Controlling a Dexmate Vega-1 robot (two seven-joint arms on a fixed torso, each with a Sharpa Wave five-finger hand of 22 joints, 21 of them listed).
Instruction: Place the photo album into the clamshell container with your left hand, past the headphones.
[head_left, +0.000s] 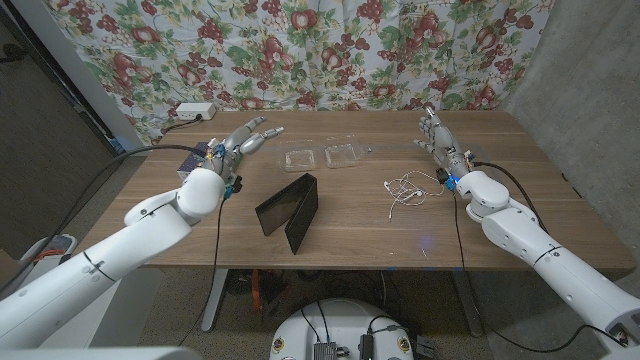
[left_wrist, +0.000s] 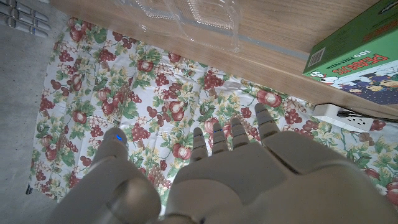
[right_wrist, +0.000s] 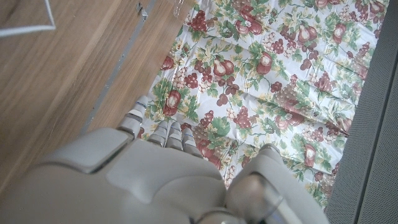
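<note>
The black photo album stands half open like a tent near the table's front middle. Behind it lies the clear clamshell container, opened flat; its clear plastic also shows in the left wrist view. White wired earphones lie tangled to the right of the album. My left hand hovers with fingers spread at the back left, left of the container and holding nothing. My right hand is raised with fingers apart at the back right, behind the earphones, also empty.
A green and blue box sits under my left hand near the table's left edge. A white power strip lies at the back left corner. Floral curtain hangs behind the table; a grey wall stands at right.
</note>
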